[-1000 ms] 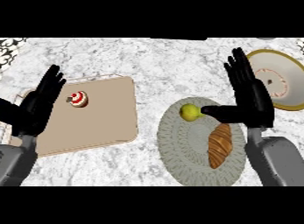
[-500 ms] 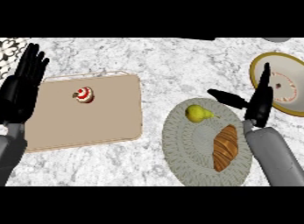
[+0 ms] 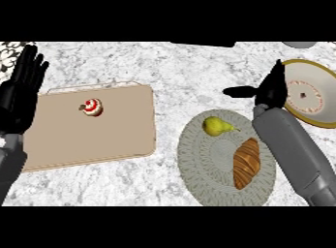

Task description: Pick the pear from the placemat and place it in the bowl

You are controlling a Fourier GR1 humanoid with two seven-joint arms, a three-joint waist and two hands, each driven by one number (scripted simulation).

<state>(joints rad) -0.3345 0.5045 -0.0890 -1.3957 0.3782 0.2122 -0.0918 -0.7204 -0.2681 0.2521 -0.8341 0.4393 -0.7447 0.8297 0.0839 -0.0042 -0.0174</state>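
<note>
The yellow-green pear (image 3: 217, 126) lies on the grey woven placemat (image 3: 197, 164), at its upper left, next to a croissant (image 3: 245, 162). The tan cutting board lies to the left and holds only a small red-and-white item (image 3: 92, 107). My right hand (image 3: 270, 89) stands open and edge-on above the woven placemat's upper right edge, thumb pointing left, apart from the pear. At the left edge my left hand (image 3: 17, 94) stays open, fingers up, beside the cutting board.
A white bowl with a gold rim (image 3: 326, 121) sits at the right, just behind my right hand. The counter is grey marble. A patterned surface (image 3: 0, 51) shows at the far left corner.
My right hand has drawn up and to the left, away from the pear, which stays on the placemat. The left hand has shifted out to the left edge.
</note>
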